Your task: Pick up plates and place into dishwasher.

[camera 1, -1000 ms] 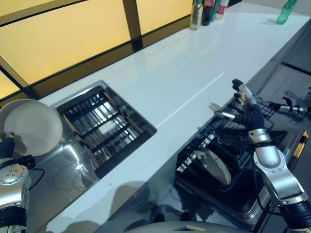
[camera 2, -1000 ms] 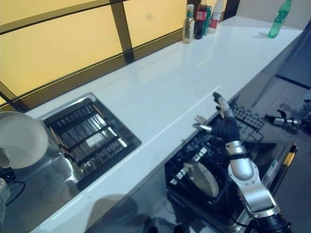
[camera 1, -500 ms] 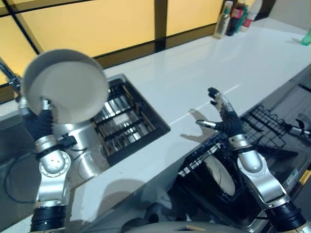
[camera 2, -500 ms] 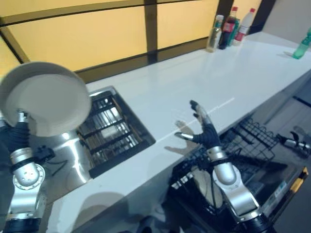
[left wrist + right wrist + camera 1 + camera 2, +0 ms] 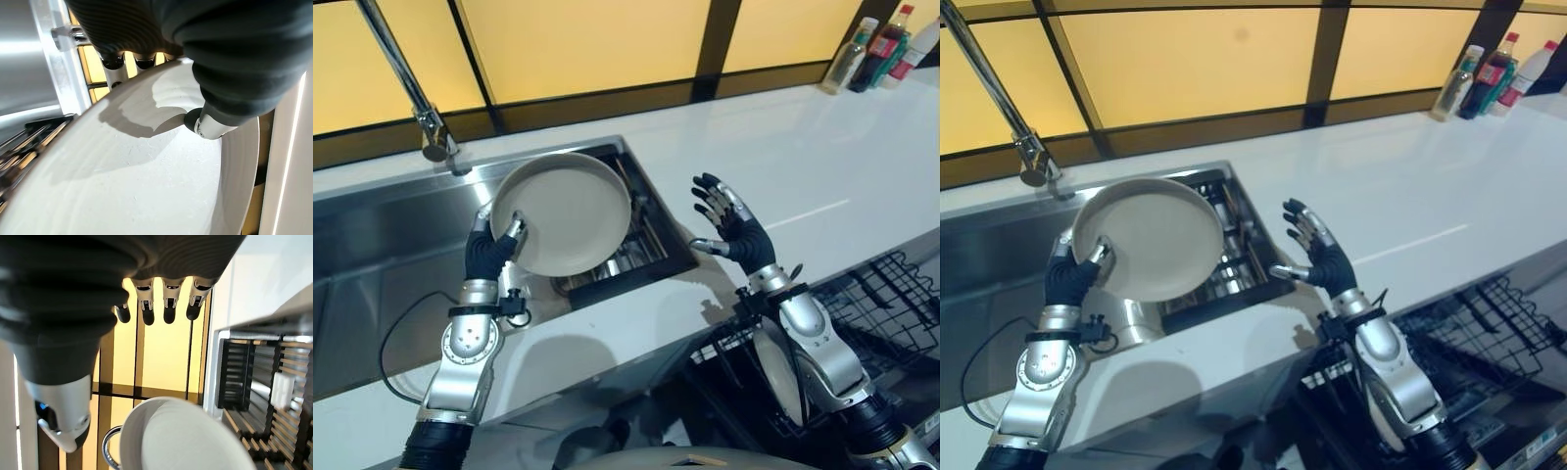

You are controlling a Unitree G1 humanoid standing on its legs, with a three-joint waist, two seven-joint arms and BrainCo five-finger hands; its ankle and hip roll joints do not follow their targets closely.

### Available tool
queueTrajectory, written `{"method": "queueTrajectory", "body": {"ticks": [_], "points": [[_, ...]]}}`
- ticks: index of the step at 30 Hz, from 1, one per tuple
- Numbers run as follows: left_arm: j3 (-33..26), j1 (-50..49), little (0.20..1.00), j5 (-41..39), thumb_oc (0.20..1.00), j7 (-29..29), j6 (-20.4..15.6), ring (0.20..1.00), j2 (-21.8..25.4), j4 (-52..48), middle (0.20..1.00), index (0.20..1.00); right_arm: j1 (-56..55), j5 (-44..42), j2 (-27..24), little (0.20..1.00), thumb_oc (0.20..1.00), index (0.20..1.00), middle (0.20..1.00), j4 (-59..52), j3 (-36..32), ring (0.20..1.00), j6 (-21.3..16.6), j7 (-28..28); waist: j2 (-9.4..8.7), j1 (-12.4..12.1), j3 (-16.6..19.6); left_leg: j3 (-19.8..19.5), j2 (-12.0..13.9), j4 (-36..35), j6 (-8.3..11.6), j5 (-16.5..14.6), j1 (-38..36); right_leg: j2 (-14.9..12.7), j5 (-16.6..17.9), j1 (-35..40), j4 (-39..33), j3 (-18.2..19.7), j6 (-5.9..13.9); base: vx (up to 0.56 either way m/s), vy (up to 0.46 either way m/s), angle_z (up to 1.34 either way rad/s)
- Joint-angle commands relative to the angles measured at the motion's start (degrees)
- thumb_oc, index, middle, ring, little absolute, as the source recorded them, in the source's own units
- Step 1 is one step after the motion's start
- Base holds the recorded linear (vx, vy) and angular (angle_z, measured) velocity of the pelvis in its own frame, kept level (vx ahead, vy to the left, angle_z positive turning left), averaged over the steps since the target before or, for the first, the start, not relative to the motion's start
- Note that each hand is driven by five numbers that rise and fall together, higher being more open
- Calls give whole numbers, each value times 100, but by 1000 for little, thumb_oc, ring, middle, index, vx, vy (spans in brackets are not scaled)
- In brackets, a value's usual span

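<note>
A round beige plate (image 5: 563,211) is held tilted above the steel sink (image 5: 372,245), its face toward me. My left hand (image 5: 492,247) pinches its lower left rim, thumb (image 5: 210,125) on the face and fingers behind the edge. My right hand (image 5: 736,227) is raised over the white counter just right of the plate, fingers spread and straight, holding nothing; the plate (image 5: 190,440) lies beyond its palm. A second plate (image 5: 775,358) stands on edge in the black dishwasher rack (image 5: 891,304) at the lower right, below the counter edge.
A dark slatted drying rack (image 5: 631,245) fills the sink's right part behind the plate. A steel tap (image 5: 411,88) rises at the back left. Several bottles (image 5: 886,49) stand at the counter's far right. The white counter (image 5: 822,166) stretches between.
The camera has swung left toward the sink. My left hand has brought the plate rightward over the sink rack. My right hand has moved from above the dishwasher rack to beside the plate.
</note>
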State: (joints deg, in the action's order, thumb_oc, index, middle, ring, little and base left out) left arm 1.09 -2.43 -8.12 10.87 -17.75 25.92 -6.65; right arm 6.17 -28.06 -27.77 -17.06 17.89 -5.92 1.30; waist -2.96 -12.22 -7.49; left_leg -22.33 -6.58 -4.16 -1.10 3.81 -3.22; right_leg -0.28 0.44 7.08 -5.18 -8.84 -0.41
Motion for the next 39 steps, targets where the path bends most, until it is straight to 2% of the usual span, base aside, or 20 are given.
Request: {"method": "queueTrajectory", "body": {"ticks": [1, 10, 15, 19, 22, 28, 30, 39], "points": [[141, 74, 200, -188, 200, -60, -375, 200, 140, -370, 200, 200, 435, -710, 130, 1000, 1000, 1000, 1000, -99, 260, 1000, -190, -138, 23, -113, 363, 209, 62, -33, 85, 99, 283, 23, -187, -119, 328, -12, 237, 0, 0, 0], [816, 272, 200, 324, 200, -219, -791, 200, 156, -460, 200, 200, 379, -3043, 821, 1000, 1000, 1000, 1000, 169, 804, 1000, 370, -638, -42, -168, 391, 203, 13, -30, 26, 89, 285, -7, -133, -122, 326, -33, 265, -4, 7, 4], [1161, 484, 200, 523, 200, -138, -869, 200, 226, -493, 200, 200, 321, -3772, 945, 1000, 1000, 1000, 1000, 324, 1105, 1000, 679, -685, -80, -166, 419, 224, 4, -37, 5, 88, 285, -32, -100, -119, 306, -52, 291, -2, 6, 4], [1363, 640, 200, 1157, 200, 79, -1169, 200, 326, -530, 200, 200, 342, -4372, 1015, 1000, 1000, 1000, 1000, 449, 1212, 1000, 893, -721, -129, -173, 421, 261, 8, -29, -14, 70, 287, -48, -78, -129, 310, -72, 303, 0, -1, 1], [1438, 729, 200, 1694, 200, 204, -1393, 200, 457, -552, 200, 200, 320, -4499, 1017, 1000, 1000, 1000, 1000, 461, 1271, 1000, 1036, -844, -146, -160, 421, 276, 10, -32, -27, 60, 283, -44, -80, -143, 331, -58, 305, 0, 0, 0], [1616, 902, 200, 1656, 200, 81, -1241, 200, 663, -478, 200, 200, 386, -4248, 794, 1000, 1000, 1000, 1000, 409, 1452, 1000, 1438, -1280, -177, -128, 434, 279, 0, -33, -47, 51, 276, -46, -67, -155, 345, -17, 327, 0, 0, 0], [1624, 900, 200, 1514, 200, -80, -1184, 200, 677, -440, 200, 200, 447, -4277, 691, 200, 200, 200, 200, 376, 1439, 200, 1493, -1305, -198, -136, 435, 265, -6, -28, -51, 55, 281, -46, -51, -153, 333, -11, 329, 0, 0, 0], [1735, 700, 200, 743, 200, -765, -636, 200, 521, -338, 200, 200, 437, -4206, 684, 200, 200, 200, 200, 369, 1312, 200, 1245, -1080, -152, -86, 414, 318, 13, -20, -72, 53, 283, -35, -16, -181, 325, 62, 336, 0, 0, 0]]}}
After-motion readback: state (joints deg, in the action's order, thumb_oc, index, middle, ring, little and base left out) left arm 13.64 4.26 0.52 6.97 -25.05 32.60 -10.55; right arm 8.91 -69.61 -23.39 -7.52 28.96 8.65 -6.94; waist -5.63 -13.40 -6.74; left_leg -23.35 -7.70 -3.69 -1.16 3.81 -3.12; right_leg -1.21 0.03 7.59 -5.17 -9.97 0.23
